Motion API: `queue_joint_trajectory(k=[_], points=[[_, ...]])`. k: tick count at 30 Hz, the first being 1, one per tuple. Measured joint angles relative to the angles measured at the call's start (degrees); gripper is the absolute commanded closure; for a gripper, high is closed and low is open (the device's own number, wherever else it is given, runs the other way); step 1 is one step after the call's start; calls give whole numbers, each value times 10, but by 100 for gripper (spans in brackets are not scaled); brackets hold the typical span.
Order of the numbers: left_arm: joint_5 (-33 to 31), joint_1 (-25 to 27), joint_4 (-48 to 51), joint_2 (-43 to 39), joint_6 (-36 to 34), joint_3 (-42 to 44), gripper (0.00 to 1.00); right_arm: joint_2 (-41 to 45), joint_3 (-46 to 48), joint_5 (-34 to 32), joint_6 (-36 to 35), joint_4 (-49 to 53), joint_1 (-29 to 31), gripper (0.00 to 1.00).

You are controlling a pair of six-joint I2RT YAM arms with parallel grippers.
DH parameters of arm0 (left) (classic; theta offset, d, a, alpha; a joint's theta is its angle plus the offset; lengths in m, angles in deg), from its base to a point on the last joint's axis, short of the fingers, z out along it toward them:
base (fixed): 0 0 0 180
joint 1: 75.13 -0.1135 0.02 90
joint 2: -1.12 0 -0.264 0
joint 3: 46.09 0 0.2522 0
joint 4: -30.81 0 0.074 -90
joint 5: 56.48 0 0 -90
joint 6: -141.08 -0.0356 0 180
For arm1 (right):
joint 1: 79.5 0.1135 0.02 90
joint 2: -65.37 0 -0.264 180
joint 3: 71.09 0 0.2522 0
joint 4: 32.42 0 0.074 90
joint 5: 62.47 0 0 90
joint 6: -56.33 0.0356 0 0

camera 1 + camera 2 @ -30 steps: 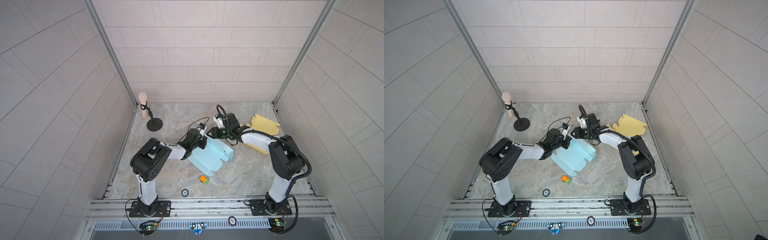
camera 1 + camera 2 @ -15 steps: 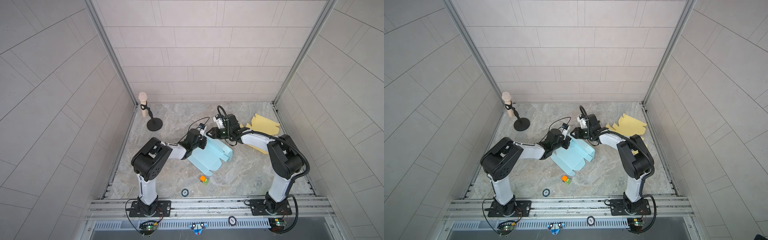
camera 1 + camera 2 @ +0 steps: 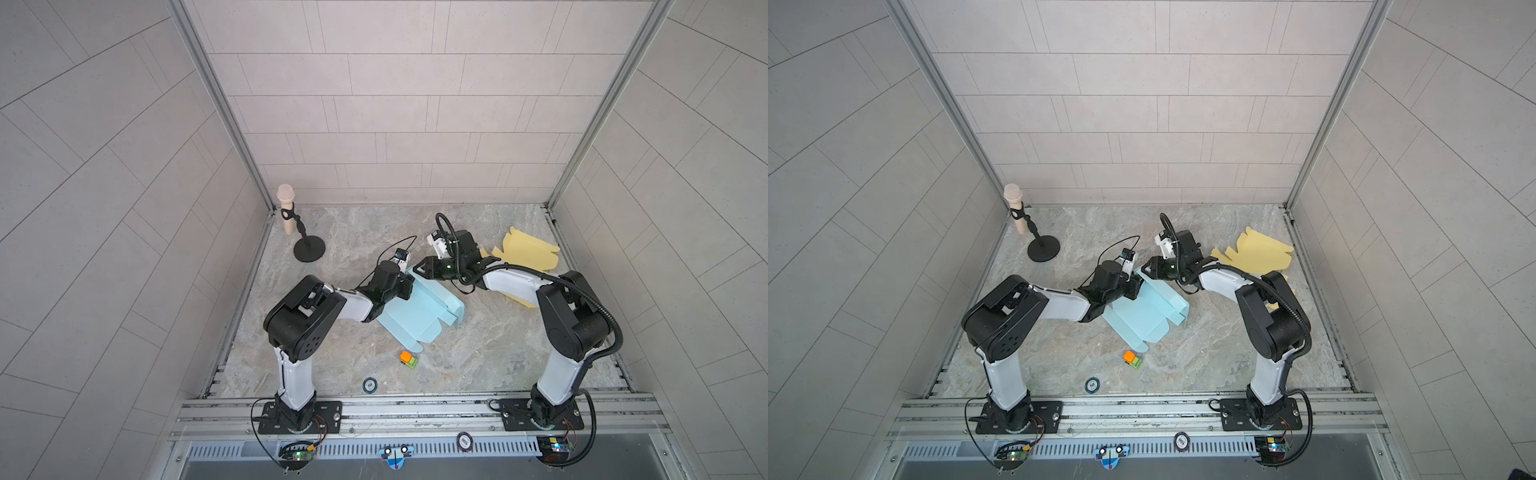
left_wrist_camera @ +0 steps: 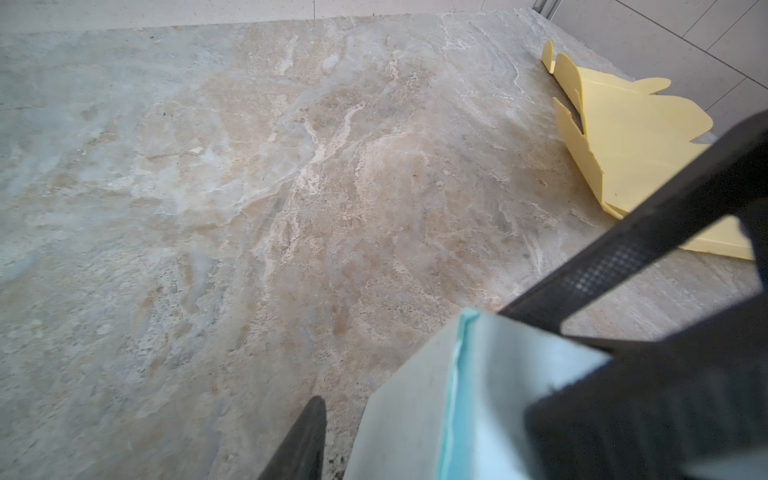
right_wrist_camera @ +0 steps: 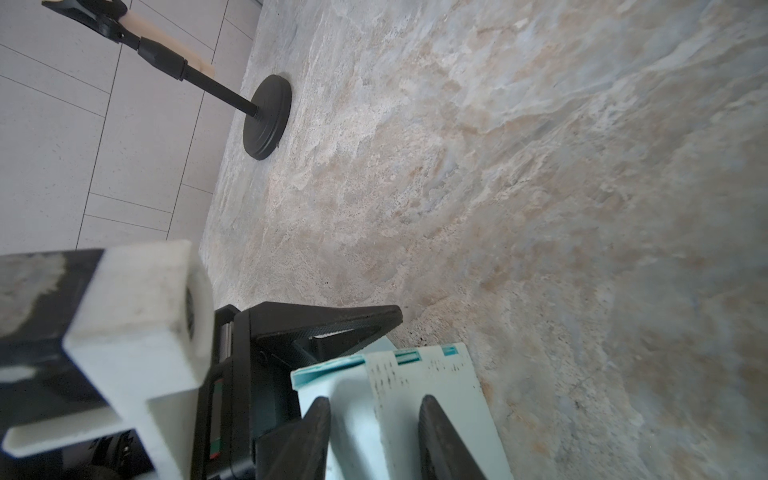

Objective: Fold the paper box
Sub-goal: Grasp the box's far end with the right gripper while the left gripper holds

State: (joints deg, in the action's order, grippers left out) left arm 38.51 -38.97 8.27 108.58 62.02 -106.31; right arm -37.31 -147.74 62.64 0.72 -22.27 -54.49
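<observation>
The light blue paper box lies partly folded in the middle of the marble table. Both grippers meet at its far corner. My left gripper is open around a raised blue flap. A strip of table shows between one of its fingers and the paper. My right gripper is also open. Its fingers stand apart over a blue panel that spreads past both of them.
Flat yellow box sheets lie at the back right, partly under the right arm. A microphone stand stands at the back left. A small orange and green toy and a round black disc lie in front of the box.
Both arms stay almost in place at the box's far corner. The left jaws have spread a little. The box has not visibly shifted.
</observation>
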Motion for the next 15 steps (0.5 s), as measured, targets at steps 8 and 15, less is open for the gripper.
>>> queue_joint_trajectory(k=[8,15], points=[[-20,10,2,12,0,0,56,12,13,-17,6,-3,7,63],[-33,14,4,12,-5,-2,71,12,15,-23,16,-7,10,65]])
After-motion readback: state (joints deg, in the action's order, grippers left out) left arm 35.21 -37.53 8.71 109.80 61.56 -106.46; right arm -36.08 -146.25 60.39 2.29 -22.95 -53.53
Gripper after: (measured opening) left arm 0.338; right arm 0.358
